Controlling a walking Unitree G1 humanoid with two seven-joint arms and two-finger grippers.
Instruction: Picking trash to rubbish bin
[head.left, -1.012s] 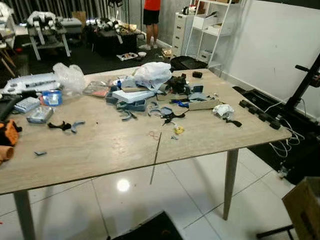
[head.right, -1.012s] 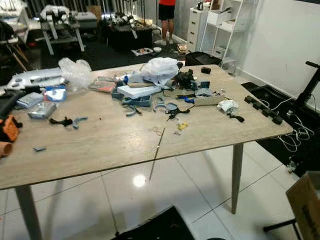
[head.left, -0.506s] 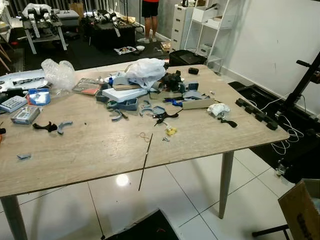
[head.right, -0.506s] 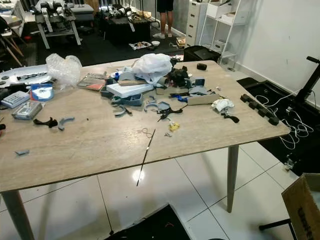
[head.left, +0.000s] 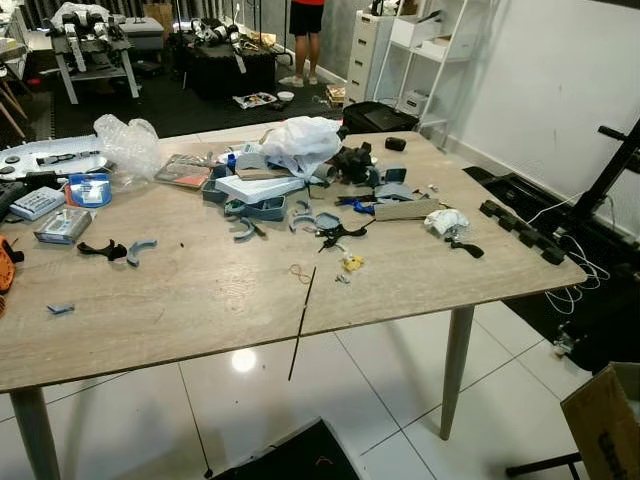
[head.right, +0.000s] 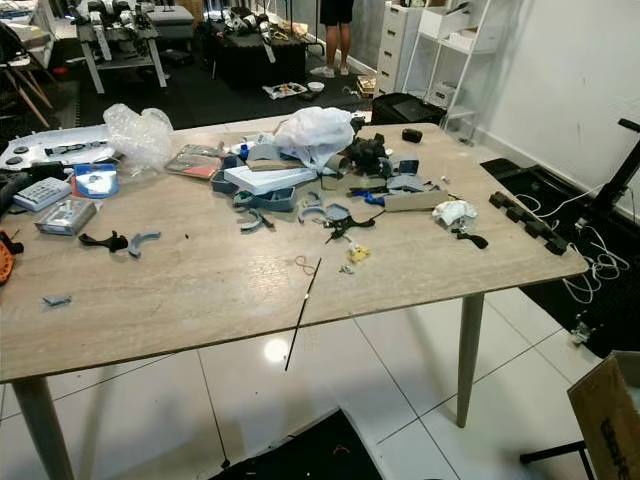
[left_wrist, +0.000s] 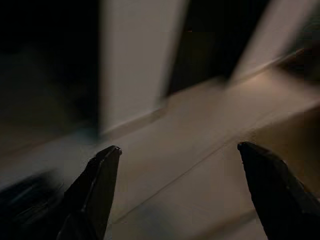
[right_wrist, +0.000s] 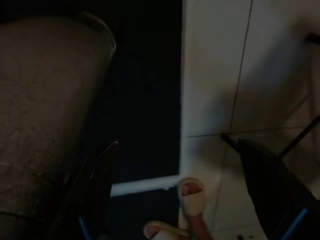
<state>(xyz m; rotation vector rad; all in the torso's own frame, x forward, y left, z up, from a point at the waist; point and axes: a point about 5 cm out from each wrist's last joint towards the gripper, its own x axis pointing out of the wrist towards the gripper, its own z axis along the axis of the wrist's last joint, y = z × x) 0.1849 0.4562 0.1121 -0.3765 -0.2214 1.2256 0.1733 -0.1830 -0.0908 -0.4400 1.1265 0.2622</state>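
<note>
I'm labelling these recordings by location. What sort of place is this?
Probably a workshop or robotics lab, not a lived-in home. The long wooden table is strewn with small grey and black plastic parts, white shelving lines the wall, and benches loaded with equipment stand behind.

Looks like a robotics lab or workshop: long wooden table (head.left: 200, 300) strewn with grey printed parts (head.left: 250, 208), plastic bags (head.left: 300, 143), small tools and boxes; further cluttered benches (head.left: 95, 45) on dark flooring behind; white shelving (head.left: 420, 50) by the wall; cables (head.left: 580, 275) trailing over a black mat at the right.
</note>
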